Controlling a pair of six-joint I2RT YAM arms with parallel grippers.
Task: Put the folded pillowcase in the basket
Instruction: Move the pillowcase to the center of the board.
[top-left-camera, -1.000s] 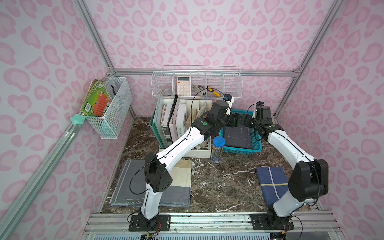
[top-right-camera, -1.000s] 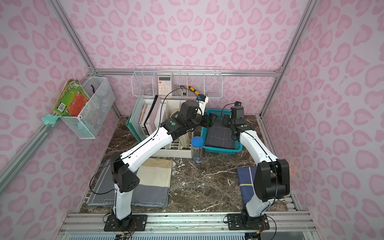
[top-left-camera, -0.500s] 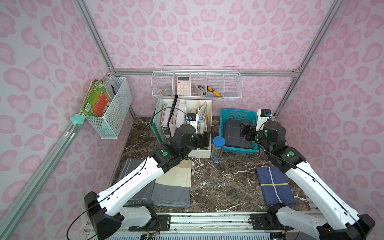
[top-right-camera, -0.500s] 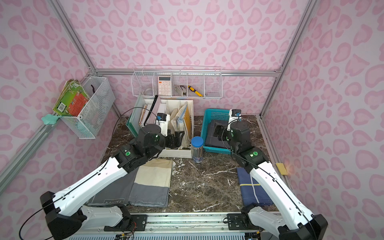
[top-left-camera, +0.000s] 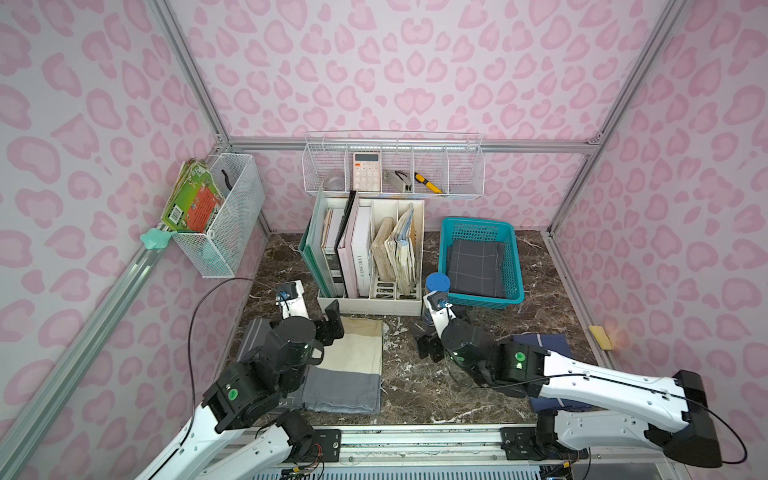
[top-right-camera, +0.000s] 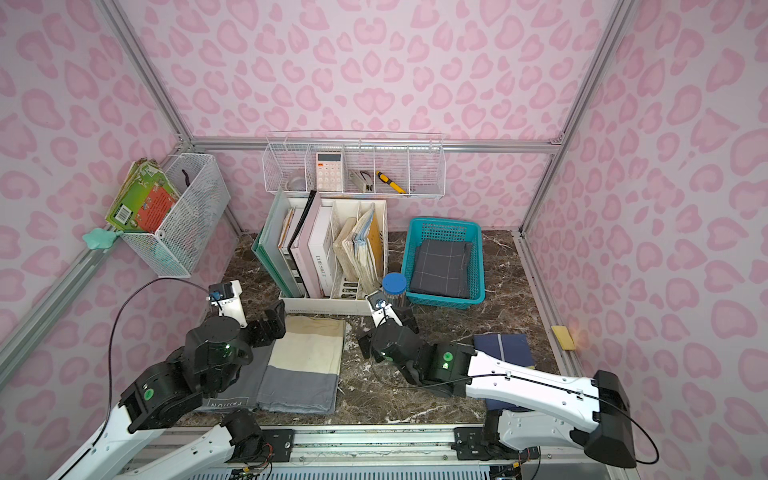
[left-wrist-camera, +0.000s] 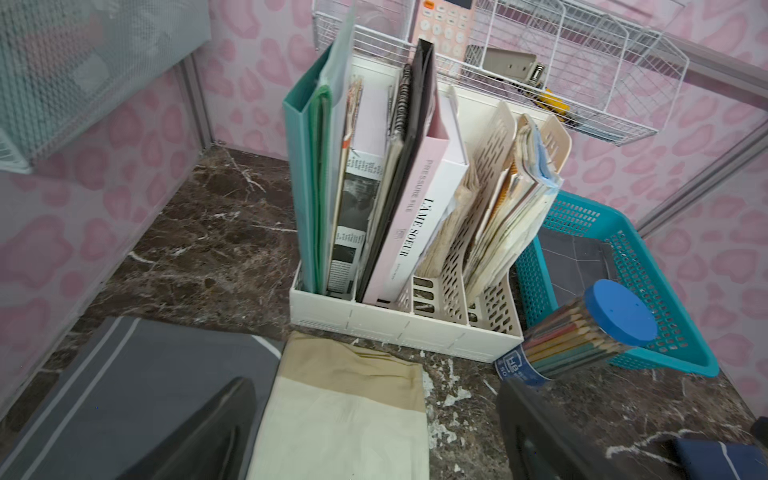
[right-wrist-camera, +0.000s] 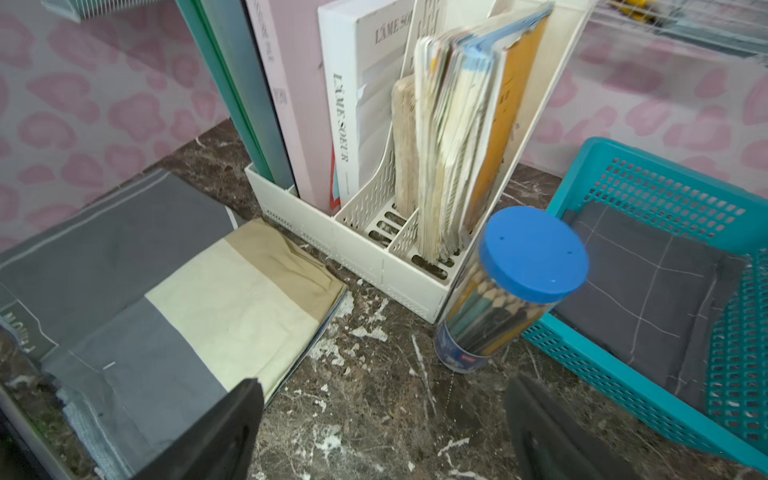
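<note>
Top views: left gripper (top-left-camera: 307, 324) and right gripper (top-left-camera: 444, 332), jaws spread, withdrawn from basket (top-left-camera: 482, 300)

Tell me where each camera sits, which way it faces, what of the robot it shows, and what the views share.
Both top views: high over the front rail, looking down toward the back wall; left arm shows in part, right arm whole.
Left wrist: low over the cream cloth, facing the file rack; only the open left gripper shows.
Right wrist: facing the pencil tube; only the open right gripper shows.
Shared: all four show the basket holding the folded pillowcase.
</note>
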